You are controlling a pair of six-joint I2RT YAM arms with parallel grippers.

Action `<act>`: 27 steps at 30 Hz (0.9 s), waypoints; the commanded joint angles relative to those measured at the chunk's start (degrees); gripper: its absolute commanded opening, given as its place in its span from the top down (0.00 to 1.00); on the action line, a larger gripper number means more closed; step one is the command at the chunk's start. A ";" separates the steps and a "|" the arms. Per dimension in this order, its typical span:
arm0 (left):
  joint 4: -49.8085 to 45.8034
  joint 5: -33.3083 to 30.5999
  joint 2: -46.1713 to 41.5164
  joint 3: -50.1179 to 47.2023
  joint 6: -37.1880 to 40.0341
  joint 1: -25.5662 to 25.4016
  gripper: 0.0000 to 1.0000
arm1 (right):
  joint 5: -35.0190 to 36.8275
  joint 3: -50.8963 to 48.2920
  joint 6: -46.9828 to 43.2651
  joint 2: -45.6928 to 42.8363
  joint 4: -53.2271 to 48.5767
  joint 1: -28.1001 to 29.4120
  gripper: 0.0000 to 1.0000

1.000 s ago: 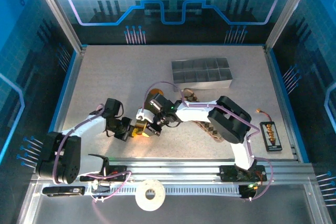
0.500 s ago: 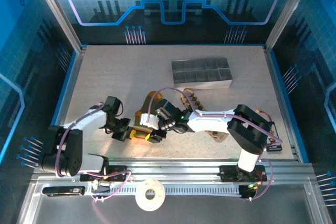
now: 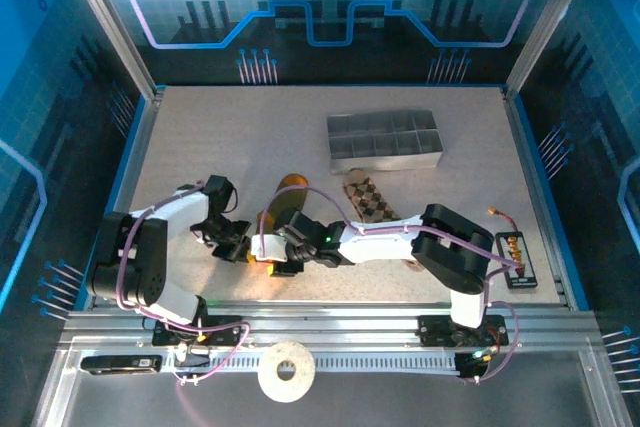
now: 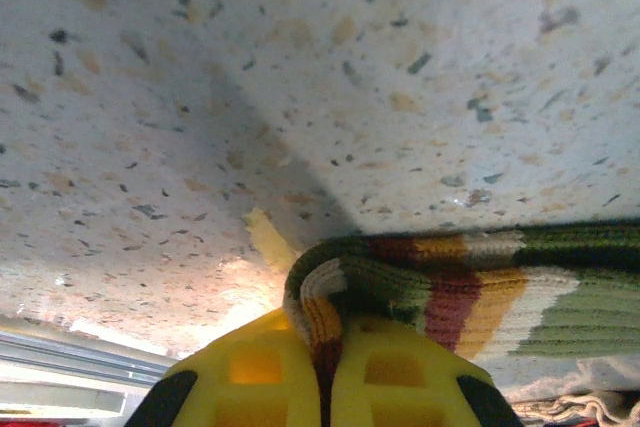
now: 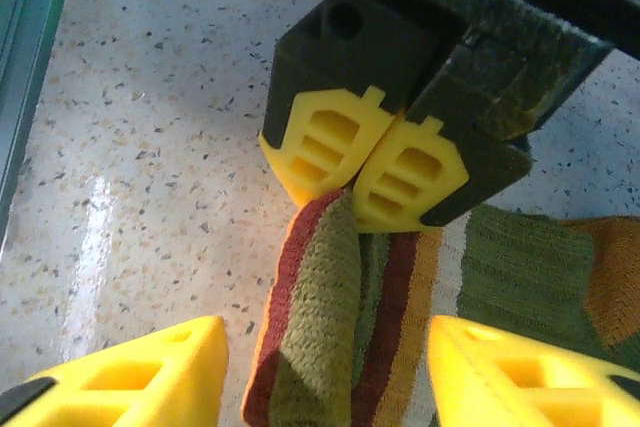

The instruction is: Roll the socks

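Note:
The olive-green sock with orange and cream stripes (image 3: 286, 193) lies on the table, its folded near end (image 5: 330, 317) bunched up. My left gripper (image 4: 326, 352) is shut on that folded edge, and its yellow fingers (image 5: 365, 172) pinch the fold from above in the right wrist view. My right gripper (image 5: 330, 387) is open, one finger on each side of the same fold, without gripping it. From above, both grippers (image 3: 240, 250) (image 3: 283, 259) meet at the sock's near end. The brown and tan diamond-check sock (image 3: 366, 197) lies flat to the right, under the right arm.
A grey compartment tray (image 3: 385, 137) stands at the back right. A small black board with a wire (image 3: 513, 257) lies at the right edge. A white tape roll (image 3: 286, 372) sits on the front rail. Bare speckled table (image 3: 220, 147) stretches to the back left.
My right gripper let go and opened to straddle the striped sock's near fold. Its forearm now lies lower, uncovering the diamond-check sock. The left gripper stayed shut on the fold.

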 commanded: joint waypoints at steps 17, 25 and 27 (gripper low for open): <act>-3.87 -3.37 -1.87 4.28 1.83 0.05 0.87 | -6.76 3.39 12.39 3.47 -4.85 -4.61 1.00; -8.46 -7.59 -12.01 6.73 2.85 0.07 0.33 | -22.99 0.55 22.44 5.60 -5.55 -10.50 1.00; -8.17 -7.06 -14.24 5.71 3.34 0.06 0.36 | -25.64 0.43 24.45 6.91 -5.84 -11.65 1.00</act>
